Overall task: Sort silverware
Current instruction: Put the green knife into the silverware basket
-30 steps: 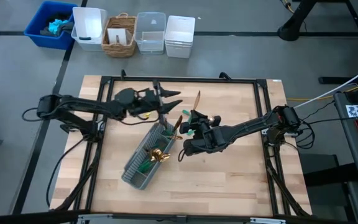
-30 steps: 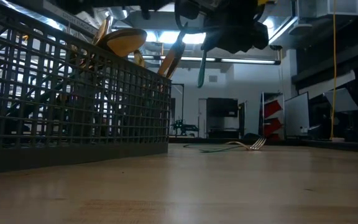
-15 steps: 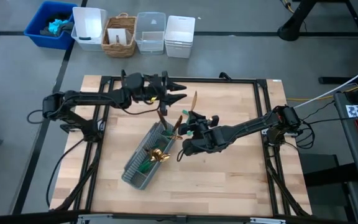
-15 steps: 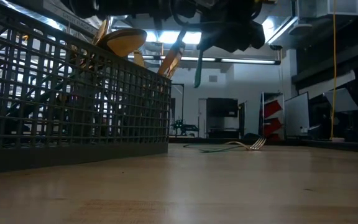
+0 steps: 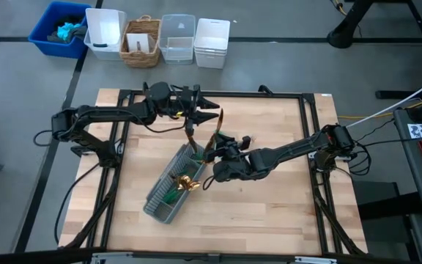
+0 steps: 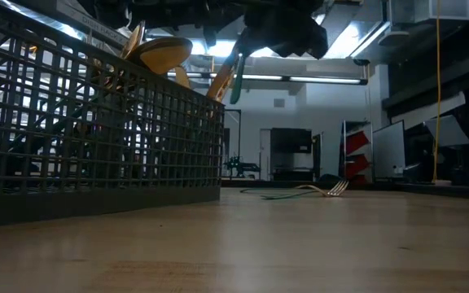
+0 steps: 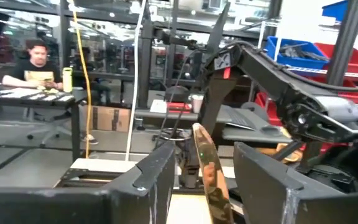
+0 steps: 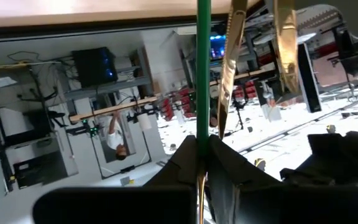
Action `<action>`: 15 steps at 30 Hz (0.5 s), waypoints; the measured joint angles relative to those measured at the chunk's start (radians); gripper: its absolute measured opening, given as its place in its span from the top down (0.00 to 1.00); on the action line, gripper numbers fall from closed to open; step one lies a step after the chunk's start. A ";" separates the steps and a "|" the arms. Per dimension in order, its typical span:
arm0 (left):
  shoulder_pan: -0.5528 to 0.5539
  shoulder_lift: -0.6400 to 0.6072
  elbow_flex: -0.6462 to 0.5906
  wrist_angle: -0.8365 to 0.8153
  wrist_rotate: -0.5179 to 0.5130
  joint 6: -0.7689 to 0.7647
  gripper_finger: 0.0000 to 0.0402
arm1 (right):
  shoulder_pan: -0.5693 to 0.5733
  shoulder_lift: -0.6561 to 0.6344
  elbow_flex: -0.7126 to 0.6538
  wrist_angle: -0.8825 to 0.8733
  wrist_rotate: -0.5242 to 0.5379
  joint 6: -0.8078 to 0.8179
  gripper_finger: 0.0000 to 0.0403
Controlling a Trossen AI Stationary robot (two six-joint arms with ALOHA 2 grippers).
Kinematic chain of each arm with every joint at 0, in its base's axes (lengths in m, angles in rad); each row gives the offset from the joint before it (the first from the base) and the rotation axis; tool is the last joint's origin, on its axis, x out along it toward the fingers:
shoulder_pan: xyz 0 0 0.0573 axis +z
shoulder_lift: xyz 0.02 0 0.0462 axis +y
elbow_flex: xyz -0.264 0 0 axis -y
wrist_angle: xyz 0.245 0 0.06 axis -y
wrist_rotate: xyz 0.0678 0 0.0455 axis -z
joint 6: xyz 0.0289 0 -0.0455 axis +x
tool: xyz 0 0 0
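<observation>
A grey mesh caddy (image 5: pixel 173 182) lies slantwise on the wooden table and holds several pieces of silverware with gold heads (image 6: pixel 165 53). My right gripper (image 5: pixel 222 147) hovers beside the caddy's far end, shut on a knife. The knife's gold blade (image 5: pixel 220 117) points toward the far edge and its green handle (image 6: pixel 236 80) hangs down. My left gripper (image 5: pixel 209 110) is open near the far edge, and the blade (image 7: pixel 209 171) shows ahead between its fingers. A fork (image 6: pixel 326 190) lies flat on the table. My right gripper pinches the knife between its two fingers on the green handle (image 8: pixel 202 140). The rest of the handle sticks out past the fingertips and the gold blade runs out the other way. The knife is lifted clear, by the caddy's far end.
Beyond the table's far edge stand a blue bin (image 5: pixel 61 29), white and clear containers (image 5: pixel 178 38) and a wicker basket (image 5: pixel 141 42). A black frame (image 5: pixel 123 99) runs around the table. A person (image 7: pixel 37 65) sits in the room behind. Bare wood lies at the near right.
My left gripper has drawn back from the caddy's far end toward the table's far edge, rolling as it went. My right gripper has turned at the wrist and swung the knife's green handle toward the caddy, and the blade has shifted a little to the left.
</observation>
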 joint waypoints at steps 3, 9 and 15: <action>0.000 0.000 0.000 -0.006 0.035 -0.002 0.62 | 0.000 0.000 0.000 0.034 -0.009 -0.022 0.95; 0.000 0.000 0.000 -0.023 0.043 -0.008 0.62 | 0.000 0.000 0.000 0.045 -0.019 -0.053 0.95; 0.000 0.001 0.000 -0.021 0.070 -0.009 0.62 | 0.000 0.000 0.000 0.070 -0.049 -0.061 0.95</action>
